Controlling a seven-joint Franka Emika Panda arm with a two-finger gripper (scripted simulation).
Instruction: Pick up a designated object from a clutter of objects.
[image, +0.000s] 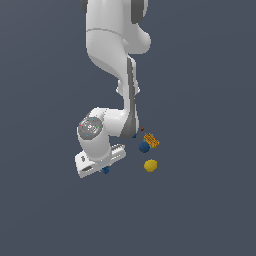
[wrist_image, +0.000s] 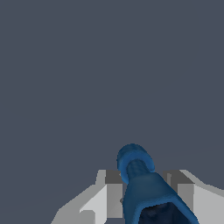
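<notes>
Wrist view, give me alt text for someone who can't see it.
A dark-blue lumpy item stands between the pincer's two grey fingers, filling the gap between them. Behind it is only plain dark grey-blue ground.

In the exterior view the arm (image: 117, 60) runs off the top edge, so its base is not seen. The tool (image: 104, 169) is mostly covered by the wrist housing; only a sliver of the dark-blue item (image: 105, 170) shows beneath it. A small blue piece (image: 134, 135) is half hidden behind the arm, and the red speck (image: 142, 129) is too small to make out. In the wrist view the dark-blue item (wrist_image: 146, 188) and both fingers (wrist_image: 105, 197) are cut by the bottom edge.
</notes>
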